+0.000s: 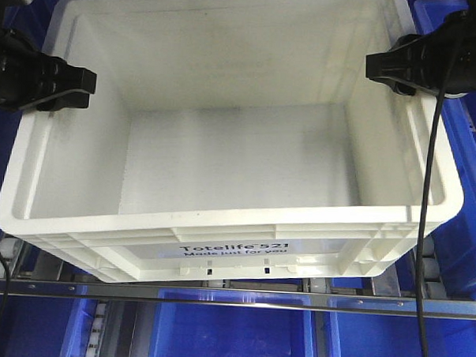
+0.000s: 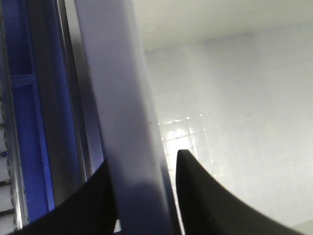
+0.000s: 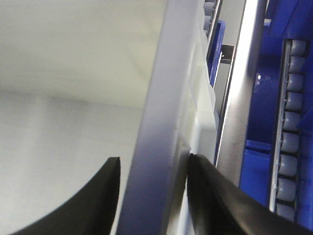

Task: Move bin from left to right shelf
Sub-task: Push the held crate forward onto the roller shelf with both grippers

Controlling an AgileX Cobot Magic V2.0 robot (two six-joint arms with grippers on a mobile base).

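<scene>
The big white bin [image 1: 235, 235] fills the middle of the front view. It sits a bit crooked above a metal rail [image 1: 233, 298], with blue bins [image 1: 231, 336] below and at the sides.

The left gripper [image 1: 74, 88] is on the bin's rim at the upper left of the frame. The right gripper [image 1: 386, 70] is on the rim at the upper right. In each wrist view, one black finger is inside the wall and one is outside, squeezed close on it.

So the grabbing part looks done. The pictures do not show the right shelf. The carrying over and setting down look like the parts left to do.
</scene>
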